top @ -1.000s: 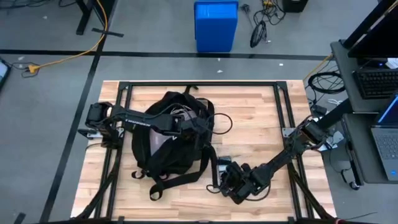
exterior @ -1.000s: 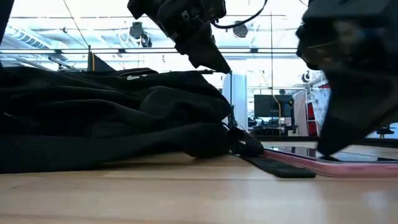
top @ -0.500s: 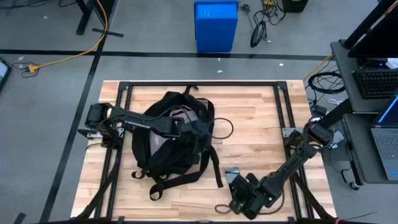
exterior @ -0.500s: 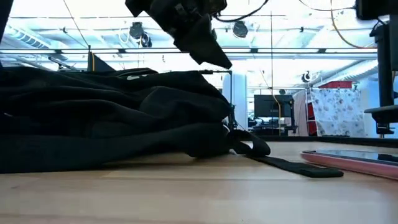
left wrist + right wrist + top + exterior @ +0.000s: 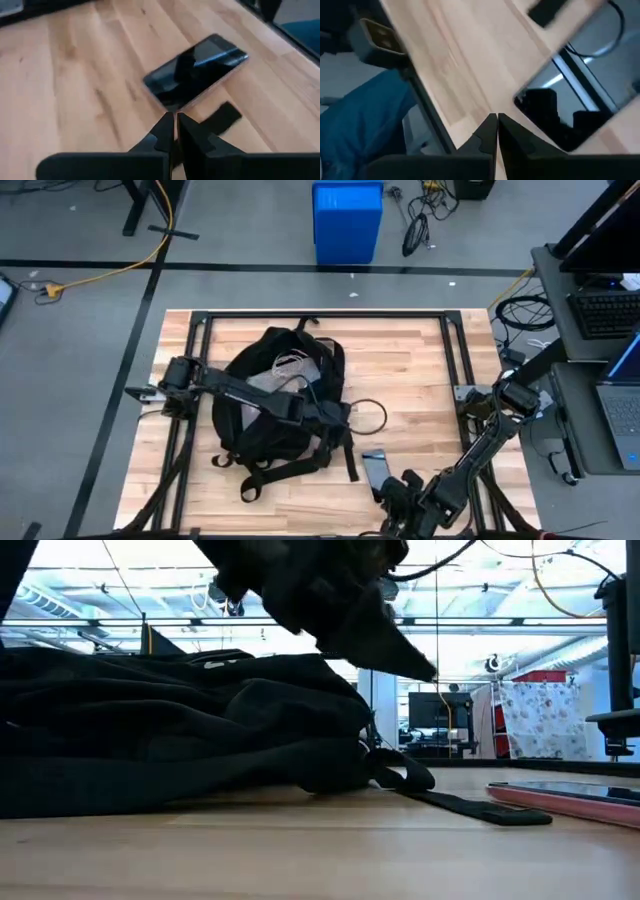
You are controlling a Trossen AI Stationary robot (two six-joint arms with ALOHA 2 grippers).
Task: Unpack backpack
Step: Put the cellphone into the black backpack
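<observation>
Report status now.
Left gripper shut, empty, beside backpack. Right gripper shut, empty, near table edge. Phone out on table. Nothing blocking.

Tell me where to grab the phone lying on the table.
Grip the phone across its long edges, coming straight down from above. It lies flat on the table, clear of the backpack, so only its thin sides offer purchase.

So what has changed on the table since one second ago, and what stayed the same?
The right gripper stayed by the table's near edge, with the phone flat on the wood. The left gripper slid from over the backpack's middle toward its right side, nearer the phone. Both are shut on nothing. The backpack and its straps lie as before.
</observation>
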